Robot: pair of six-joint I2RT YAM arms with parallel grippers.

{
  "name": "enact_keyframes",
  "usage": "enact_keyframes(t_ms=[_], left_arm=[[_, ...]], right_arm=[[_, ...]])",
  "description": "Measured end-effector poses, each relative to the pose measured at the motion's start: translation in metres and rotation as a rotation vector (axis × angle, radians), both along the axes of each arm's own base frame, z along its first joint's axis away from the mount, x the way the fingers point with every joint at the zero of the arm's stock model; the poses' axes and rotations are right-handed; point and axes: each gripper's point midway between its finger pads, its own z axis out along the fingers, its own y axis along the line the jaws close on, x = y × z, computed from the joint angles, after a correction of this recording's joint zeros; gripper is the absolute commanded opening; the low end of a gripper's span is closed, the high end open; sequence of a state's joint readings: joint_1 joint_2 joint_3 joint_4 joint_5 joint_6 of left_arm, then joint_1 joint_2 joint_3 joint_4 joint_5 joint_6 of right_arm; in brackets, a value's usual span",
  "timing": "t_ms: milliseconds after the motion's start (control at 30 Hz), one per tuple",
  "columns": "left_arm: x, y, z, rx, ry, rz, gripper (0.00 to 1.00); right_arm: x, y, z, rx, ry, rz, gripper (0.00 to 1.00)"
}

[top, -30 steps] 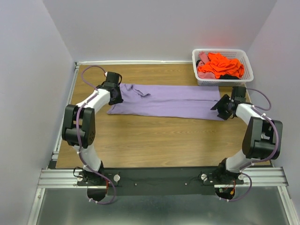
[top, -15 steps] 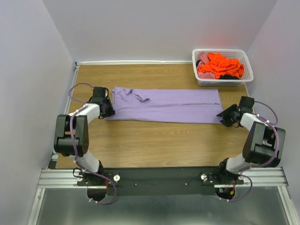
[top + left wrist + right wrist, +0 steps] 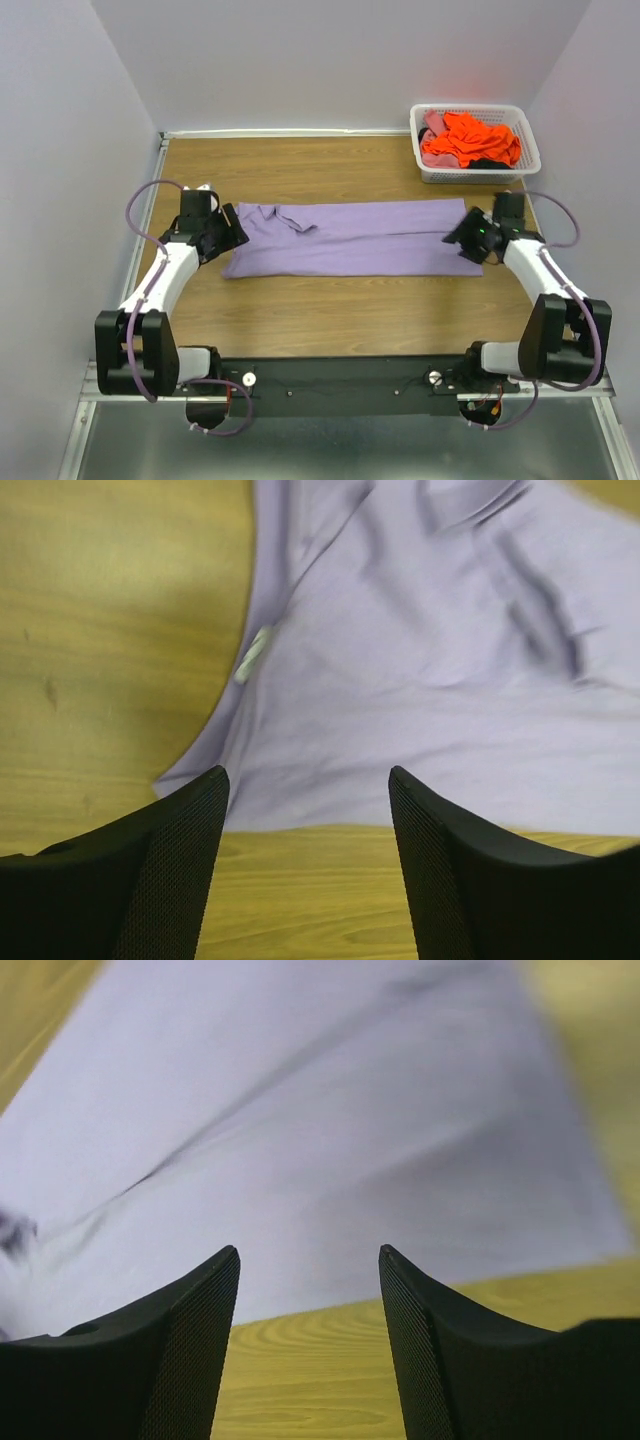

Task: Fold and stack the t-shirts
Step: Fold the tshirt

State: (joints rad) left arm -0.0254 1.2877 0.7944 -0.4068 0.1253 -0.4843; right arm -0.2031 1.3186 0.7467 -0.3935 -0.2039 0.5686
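The lavender t-shirt [image 3: 350, 238] lies flat on the counter [image 3: 340, 310] as a long strip running left to right, with its white neck label [image 3: 252, 655] at the left end. The lengthwise fold looks laid down, and the step in hand is letting go of it. The left pincer [image 3: 230, 232] sits at the collar end and the right pincer [image 3: 458, 233] at the hem end. Both stand apart with nothing between their fingers, only cloth and wood beyond them.

The next move probably calls for a fresh grip on both corners of one end, to carry it over to the other. The right wrist view is blurred, so how evenly the hem layers line up is unclear.

Compared with a second ago, the strip lies lower and a little crooked, both arms are drawn back, and the left pincer has opened.

The orange shirt [image 3: 470, 140] and pink shirt [image 3: 434, 122] wait in the white basket [image 3: 470, 176] at the far right corner.
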Motion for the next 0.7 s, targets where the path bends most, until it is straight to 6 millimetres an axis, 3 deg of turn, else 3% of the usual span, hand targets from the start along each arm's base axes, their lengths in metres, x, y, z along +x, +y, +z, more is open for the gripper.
enact_keyframes(t_ms=[100, 233, 367, 500, 600, 700], left_arm=[[0.016, -0.005, 0.027, -0.03, -0.099, -0.014, 0.79], [0.021, -0.008, 0.028, -0.069, -0.122, -0.028, 0.81], [0.026, -0.007, 0.025, -0.092, -0.135, -0.03, 0.8], [0.034, -0.009, 0.031, -0.114, -0.18, -0.025, 0.74], [0.042, -0.013, 0.033, -0.142, -0.199, -0.02, 0.63], [0.052, -0.014, 0.023, -0.159, -0.174, -0.011, 0.62]], right_arm=[[0.028, 0.064, 0.035, -0.07, -0.113, 0.265, 0.67], [0.046, 0.146, 0.058, -0.134, -0.221, 0.551, 0.7], [0.056, 0.216, 0.053, -0.236, -0.264, 0.793, 0.72], [0.053, 0.287, 0.038, -0.338, -0.307, 1.029, 0.71], [0.055, 0.324, 0.031, -0.416, -0.35, 1.158, 0.7], [0.054, 0.35, 0.023, -0.471, -0.382, 1.251, 0.69]])
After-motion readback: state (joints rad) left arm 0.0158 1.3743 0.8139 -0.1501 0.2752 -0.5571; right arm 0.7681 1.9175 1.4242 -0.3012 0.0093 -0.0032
